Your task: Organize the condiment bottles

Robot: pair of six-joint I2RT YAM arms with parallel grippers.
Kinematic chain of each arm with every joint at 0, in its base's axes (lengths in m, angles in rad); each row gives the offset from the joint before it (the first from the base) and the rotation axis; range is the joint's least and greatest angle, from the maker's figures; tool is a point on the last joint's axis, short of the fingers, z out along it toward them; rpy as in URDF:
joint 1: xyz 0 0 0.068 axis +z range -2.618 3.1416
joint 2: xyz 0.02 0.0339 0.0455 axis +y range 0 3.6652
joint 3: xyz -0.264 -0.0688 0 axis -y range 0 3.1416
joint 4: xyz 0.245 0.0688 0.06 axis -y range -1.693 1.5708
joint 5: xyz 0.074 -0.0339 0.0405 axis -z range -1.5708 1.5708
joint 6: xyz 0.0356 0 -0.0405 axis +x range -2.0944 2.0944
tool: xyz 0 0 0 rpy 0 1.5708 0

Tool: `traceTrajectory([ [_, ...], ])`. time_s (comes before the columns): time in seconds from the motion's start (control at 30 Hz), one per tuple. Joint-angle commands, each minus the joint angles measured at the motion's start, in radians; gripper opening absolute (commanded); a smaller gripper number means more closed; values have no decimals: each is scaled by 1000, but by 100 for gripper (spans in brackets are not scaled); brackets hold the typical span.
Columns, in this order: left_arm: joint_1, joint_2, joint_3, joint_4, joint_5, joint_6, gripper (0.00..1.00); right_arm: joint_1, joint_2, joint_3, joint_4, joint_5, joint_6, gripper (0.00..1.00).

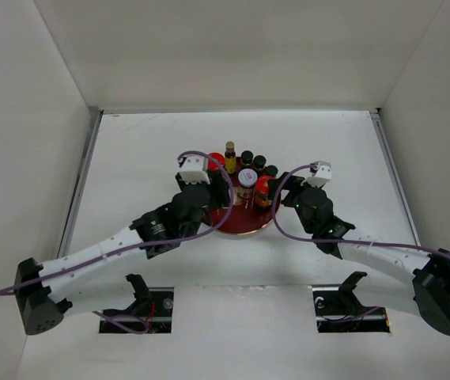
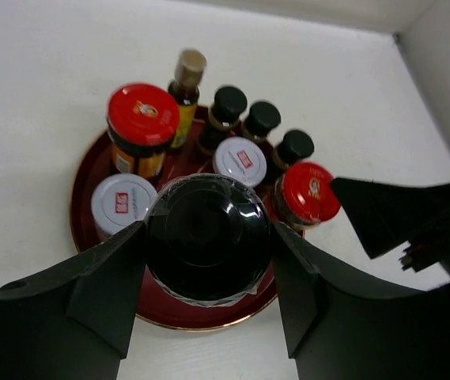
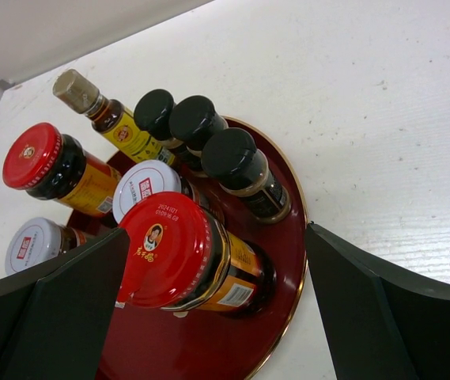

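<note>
Clamping from both sides, the left gripper (image 2: 209, 241) has its black fingers (image 2: 98, 293) pressed against an upside-down dark glass jar with its glossy bottom facing the camera, so it reads as closed on that jar. The jar hangs or stands over the near part of the round red tray with a gold rim (image 2: 76, 207). Its base is turned away from the tray floor.

Just beyond it, a white-lidded labelled jar (image 2: 239, 161) stands at the tray's middle and another white-lidded jar (image 2: 123, 202) to the left. A red-capped jar (image 2: 308, 195) stands on the right and a second red-capped jar (image 2: 143, 115) at the back left. Along the far rim are a slim yellow bottle with a tan cap (image 2: 185, 83) and three small dark bottles with black caps (image 2: 262, 119) in a row.

The right gripper (image 3: 215, 237) hangs at the tray's right edge with its jaws spread wide, one on either side of the nearer red-capped jar, gripping nothing.

Every bottle in view is on or over the tray, and the white table (image 1: 130, 158) shows none lying off it. The task looks nearly done. What seems left is to settle the dark glass jar, let go, and draw both arms clear.
</note>
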Motion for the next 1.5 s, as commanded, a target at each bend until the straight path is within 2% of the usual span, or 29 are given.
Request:
traceTrajectory([
  [0.0, -36, 82, 7, 149, 3, -22, 35, -5, -8, 13, 54, 3, 12, 99],
  [0.3, -66, 313, -39, 331, 11, 11, 36, -23, -70, -16, 64, 23, 24, 99],
  [0.53, -64, 441, -76, 396, 2, 18, 37, -34, -67, -19, 64, 26, 32, 99],
  [0.67, -67, 479, -82, 402, 0, 19, 41, -31, -58, -16, 64, 28, 29, 99],
  [0.77, -72, 487, -91, 403, 0, 25, 50, -43, -61, -20, 61, 32, 35, 100],
  [0.97, -83, 450, -96, 413, -4, 51, 85, -44, -59, -23, 63, 34, 41, 100],
  [1.03, -83, 433, -88, 416, -18, 76, 100, -41, -58, -22, 63, 34, 41, 100],
  [1.23, -87, 346, -54, 420, -64, 188, 100, -44, -71, -28, 64, 38, 44, 100],
  [1.37, -67, 217, -71, 462, -144, 269, 100, -44, -96, -40, 60, 100, 48, 100],
  [1.47, -11, 96, -132, 528, -173, 294, 100, -44, -126, -54, 55, 146, 49, 100],
])
